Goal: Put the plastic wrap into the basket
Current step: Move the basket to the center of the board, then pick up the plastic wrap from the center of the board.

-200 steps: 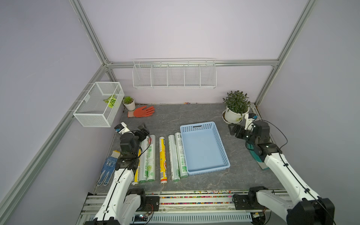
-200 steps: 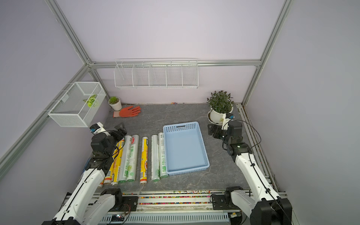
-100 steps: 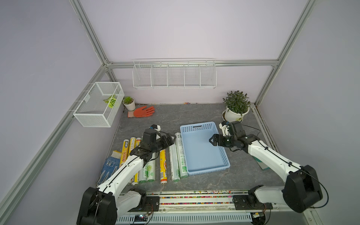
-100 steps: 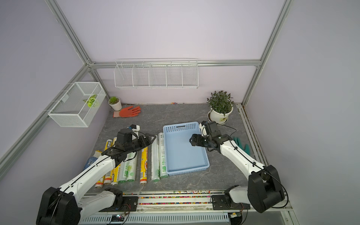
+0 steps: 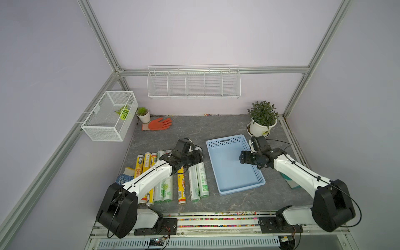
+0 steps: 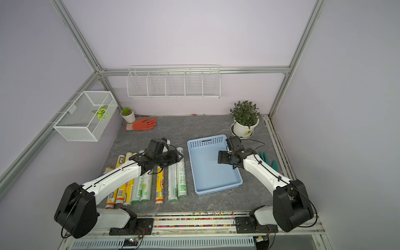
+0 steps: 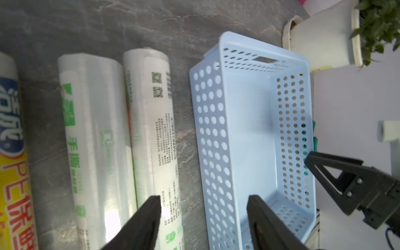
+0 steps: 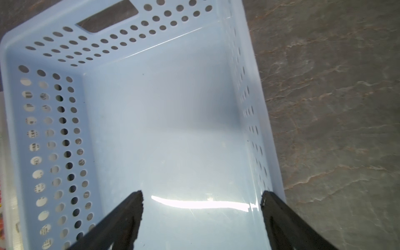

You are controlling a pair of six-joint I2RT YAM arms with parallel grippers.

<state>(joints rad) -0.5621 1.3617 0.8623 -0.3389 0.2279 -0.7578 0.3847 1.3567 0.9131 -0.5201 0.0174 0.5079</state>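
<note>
— Where are the rolls of wrap [image 5: 193, 186]?
— Side by side on the table [image 5: 184, 129], just left of the basket [image 5: 226, 140].
— And you?
— My left claw [image 7: 203, 199] hangs over the rightmost roll, fingers apart, empty. My right claw [image 8: 201, 194] hangs over the basket, fingers apart too.

In a top view: blue basket [image 5: 229, 175] sits center-right on gray table [image 5: 216, 127]. Wrap rolls [image 5: 192, 184] lined up just left of it. L gripper [image 5: 200, 159] over rolls' upper ends, R gripper [image 5: 242, 157] above basket's right side.
</note>
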